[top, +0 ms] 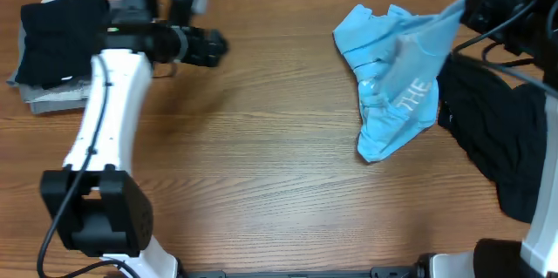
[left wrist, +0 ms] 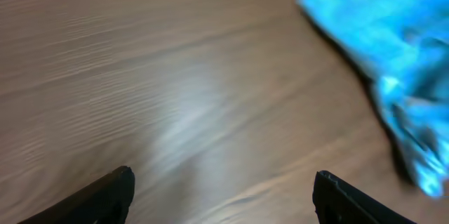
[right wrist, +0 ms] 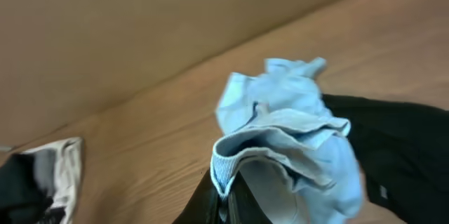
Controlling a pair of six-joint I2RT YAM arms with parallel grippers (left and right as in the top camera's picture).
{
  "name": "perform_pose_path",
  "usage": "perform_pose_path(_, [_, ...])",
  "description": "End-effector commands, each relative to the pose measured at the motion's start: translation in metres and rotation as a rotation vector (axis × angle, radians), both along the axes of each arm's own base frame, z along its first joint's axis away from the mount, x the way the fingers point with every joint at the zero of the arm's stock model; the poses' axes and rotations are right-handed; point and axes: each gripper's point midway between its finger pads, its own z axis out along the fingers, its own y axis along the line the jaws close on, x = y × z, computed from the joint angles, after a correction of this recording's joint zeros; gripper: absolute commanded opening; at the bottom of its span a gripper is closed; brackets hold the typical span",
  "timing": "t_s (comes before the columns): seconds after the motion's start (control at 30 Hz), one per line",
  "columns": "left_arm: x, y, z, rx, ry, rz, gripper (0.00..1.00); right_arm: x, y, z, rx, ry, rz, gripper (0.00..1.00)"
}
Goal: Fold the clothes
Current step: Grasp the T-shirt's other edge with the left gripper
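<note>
Overhead view. A brown wood-grain counter point(top: 261, 165) carries the garments. The crumpled light blue T-shirt point(top: 392, 95) with white printed lettering lies toward the right side of the counter, nearer the far edge than the near one. One part of it is drawn up in a taut strip toward the far right corner, where the right hand point(top: 471, 6) pinches it. Just beside the shirt, along the right edge, a loose black garment point(top: 497, 139) is heaped. At the far left corner a folded black garment point(top: 57, 38) rests on a pale grey folded cloth point(top: 44, 95). The white left arm point(top: 105, 121) reaches from the near left corner toward the far edge. The black left hand point(top: 214, 47) points rightward over bare wood, well apart from the shirt.

Left wrist view. Two black fingertips point(left wrist: 105, 196) of the left hand stand wide apart with only bare counter between them; the hand is open and holds nothing. The light blue T-shirt shows beyond them as a blur.

Right wrist view. The right hand is closed on a ribbed edge of the light blue T-shirt, and the fabric bunches up to the grip. The loose black garment lies behind the shirt toward the right edge. The far-left pile appears blurred in the distance.
</note>
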Motion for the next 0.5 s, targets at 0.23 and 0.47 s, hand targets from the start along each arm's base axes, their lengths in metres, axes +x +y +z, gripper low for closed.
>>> perform_pose_path(0.23, [-0.038,-0.170,0.005,-0.055,-0.069,-0.310,0.79,0.000,-0.024,-0.007,-0.002,0.021,-0.050,0.04])
perform_pose_path(0.47, [-0.047,-0.235,-0.039,-0.159,0.109,-0.164,0.77,-0.001,-0.024,-0.008,-0.002,0.022,-0.051,0.04])
